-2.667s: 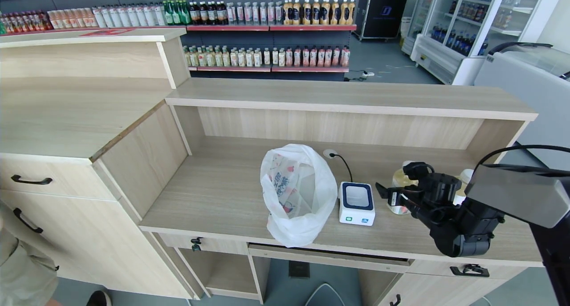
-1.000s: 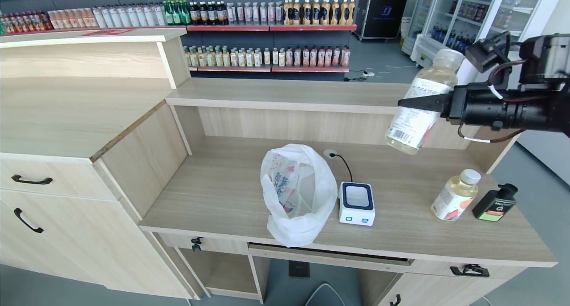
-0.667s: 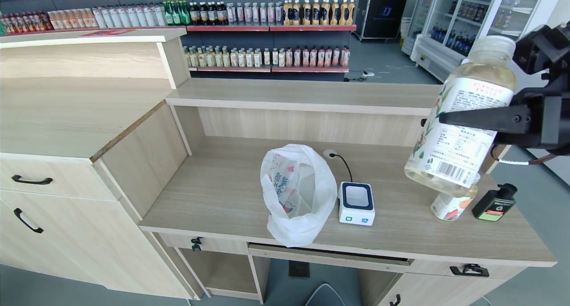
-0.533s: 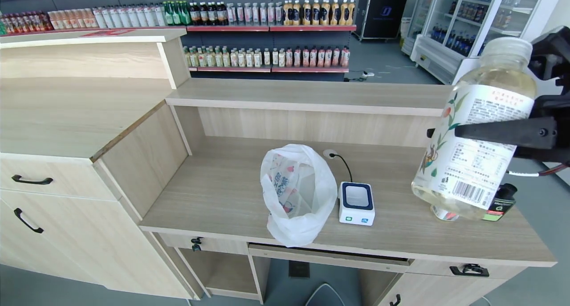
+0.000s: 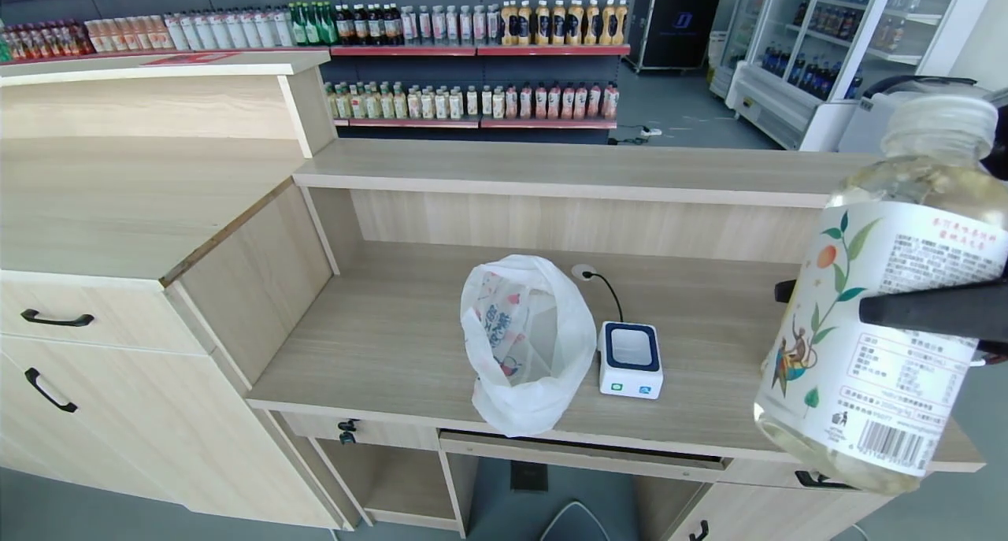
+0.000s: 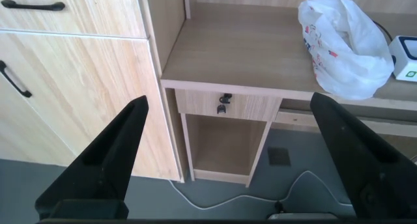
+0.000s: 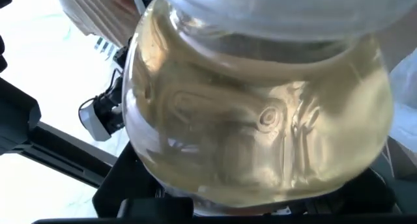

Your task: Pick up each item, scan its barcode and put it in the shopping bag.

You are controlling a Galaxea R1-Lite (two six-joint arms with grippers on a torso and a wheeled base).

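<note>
My left gripper (image 6: pixel 228 97) now: two matte black fingers (image 6: pixel 98 165) in the lower corners of the frame, broad at the base, tapering to blunt tips. At the right edge, my right gripper (image 5: pixel 823 301): a flat, slim black finger (image 5: pixel 933 309), plain and smooth.

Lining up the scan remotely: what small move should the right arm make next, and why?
Probably lower the bottle toward the scanner, turning its barcode to the window. The right gripper holds it high at the counter's right end, barcode facing the head camera, well away from the scanner.
</note>
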